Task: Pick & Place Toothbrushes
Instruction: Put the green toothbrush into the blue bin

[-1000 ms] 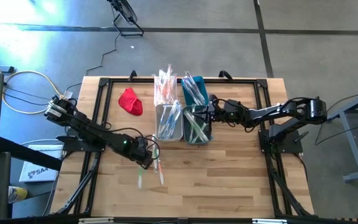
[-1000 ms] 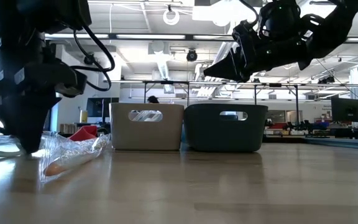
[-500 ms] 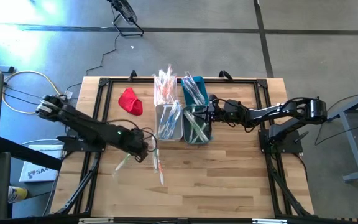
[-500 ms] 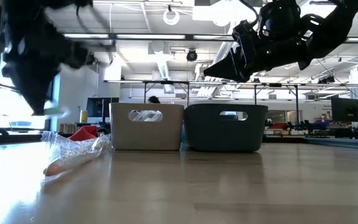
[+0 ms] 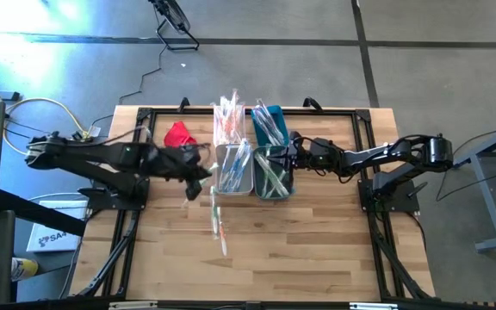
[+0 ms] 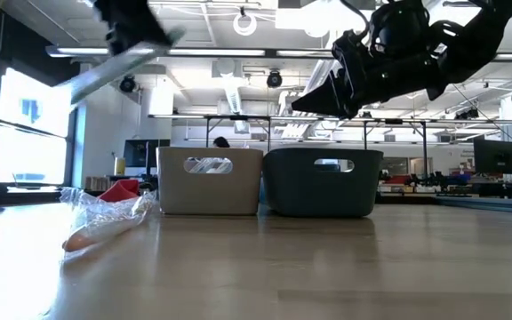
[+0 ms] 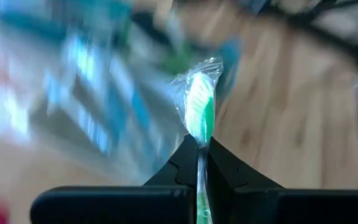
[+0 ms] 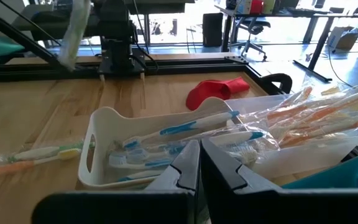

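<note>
Pinching a green toothbrush [image 7: 201,112] in its clear wrapper, the left gripper [image 5: 198,166] has its jaws pressed together on the neck, brush head sticking out ahead. It hangs raised above the bench [image 5: 317,250], just left of the white bin [image 5: 233,168]; the low view catches the wrapped brush as a blurred streak up high. More toothbrushes: blue and white ones lie in the white bin, green ones in the dark teal bin [image 5: 273,171] touching its right side. An orange-handled bundle [image 5: 227,116] sits behind the white bin, a blue bundle [image 5: 269,123] behind the teal one. A few loose wrapped toothbrushes [image 5: 218,222] lie on bare wood in front of the bins, an orange one nearest the low camera. The red cloth [image 5: 180,138] rests left of the bins, near the left arm. The right gripper [image 5: 294,156] hovers at the teal bin's right rim, jaws pressed together, holding nothing visible. Cables [image 5: 33,116] run on the floor beyond the bench's left edge.
</note>
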`<state>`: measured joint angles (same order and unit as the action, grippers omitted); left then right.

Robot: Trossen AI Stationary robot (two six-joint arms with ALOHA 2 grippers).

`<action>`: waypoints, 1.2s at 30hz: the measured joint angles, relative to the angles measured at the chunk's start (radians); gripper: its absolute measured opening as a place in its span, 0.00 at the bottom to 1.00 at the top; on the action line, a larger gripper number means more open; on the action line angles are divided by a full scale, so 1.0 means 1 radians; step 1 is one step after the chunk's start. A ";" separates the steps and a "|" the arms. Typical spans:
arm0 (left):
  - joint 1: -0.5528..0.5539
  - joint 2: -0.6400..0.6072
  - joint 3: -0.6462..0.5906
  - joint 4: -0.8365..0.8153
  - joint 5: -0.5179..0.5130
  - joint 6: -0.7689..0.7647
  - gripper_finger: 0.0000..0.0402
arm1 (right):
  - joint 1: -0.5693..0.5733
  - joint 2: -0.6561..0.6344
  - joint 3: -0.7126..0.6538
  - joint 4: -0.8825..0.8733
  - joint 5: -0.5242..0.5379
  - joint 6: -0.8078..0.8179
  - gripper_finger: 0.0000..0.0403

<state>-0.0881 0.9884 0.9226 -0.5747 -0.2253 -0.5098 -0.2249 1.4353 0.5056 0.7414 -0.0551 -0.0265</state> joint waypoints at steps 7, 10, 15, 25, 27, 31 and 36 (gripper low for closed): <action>0.085 -0.023 0.001 0.311 0.077 0.329 0.01 | 0.000 0.000 0.000 0.021 0.000 -0.003 0.02; 0.116 -0.004 -0.001 0.398 0.085 0.409 0.01 | 0.000 0.000 0.000 0.072 0.000 0.005 0.02; 0.164 0.063 -0.001 0.541 0.102 0.461 0.01 | 0.016 0.000 0.000 0.147 -0.006 0.075 0.02; 0.199 0.198 -0.001 0.763 0.272 0.508 0.01 | 0.038 0.000 0.000 0.177 -0.008 0.083 0.02; 0.199 0.224 0.000 0.807 0.272 0.513 0.01 | 0.038 0.000 0.000 0.177 -0.007 0.093 0.02; 0.200 0.258 0.000 0.859 0.277 0.529 0.01 | 0.044 0.000 0.000 0.189 -0.005 0.113 0.04; 0.200 0.279 -0.001 0.885 0.289 0.532 0.01 | 0.068 0.007 0.000 0.215 -0.002 0.111 0.18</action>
<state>0.1116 1.2672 0.9218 0.3099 0.0633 0.0223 -0.1567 1.4423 0.5056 0.9560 -0.0566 0.0840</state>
